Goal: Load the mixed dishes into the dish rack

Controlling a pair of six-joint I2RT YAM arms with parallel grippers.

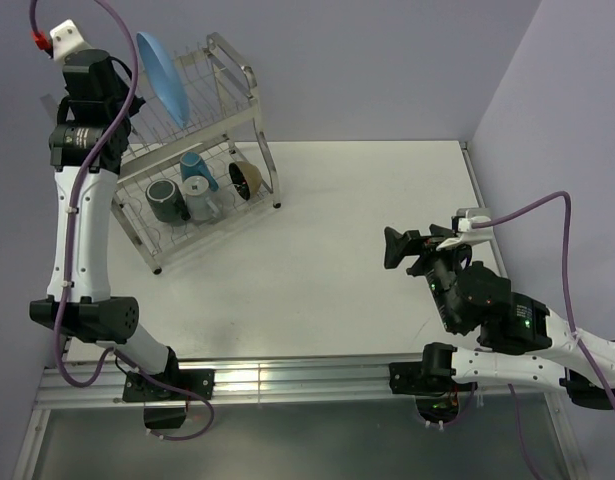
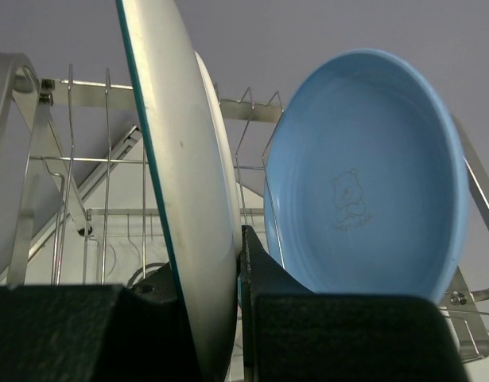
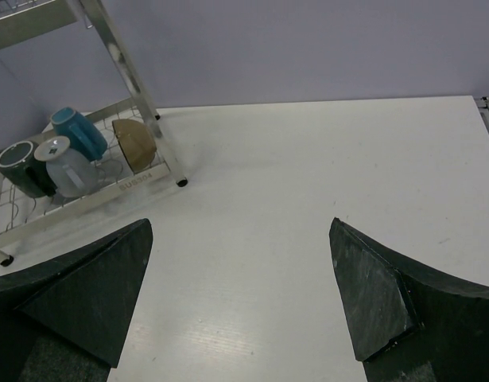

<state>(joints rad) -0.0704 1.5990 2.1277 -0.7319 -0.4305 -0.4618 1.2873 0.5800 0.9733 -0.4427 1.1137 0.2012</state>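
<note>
My left gripper (image 2: 220,274) is shut on the white plate (image 2: 188,183), held edge-on and upright at the upper tier of the steel dish rack (image 1: 249,110). The light-blue plate (image 2: 371,175) stands on edge in that tier just right of it, and shows in the top view (image 1: 164,75). In the top view my left gripper (image 1: 102,80) hides the white plate. On the lower shelf lie the dark mug (image 1: 165,200), pale cup (image 1: 199,198), blue mug (image 1: 195,166) and black-and-tan bowl (image 1: 247,177). My right gripper (image 1: 407,250) is open and empty over the table, far right of the rack.
The rack's wires and top bar (image 2: 77,83) stand behind the two plates. The right wrist view shows the rack's front leg (image 3: 133,76) and the lower-shelf dishes at far left. The purple wall runs behind the rack, and the table's right edge (image 1: 477,190) is near my right arm.
</note>
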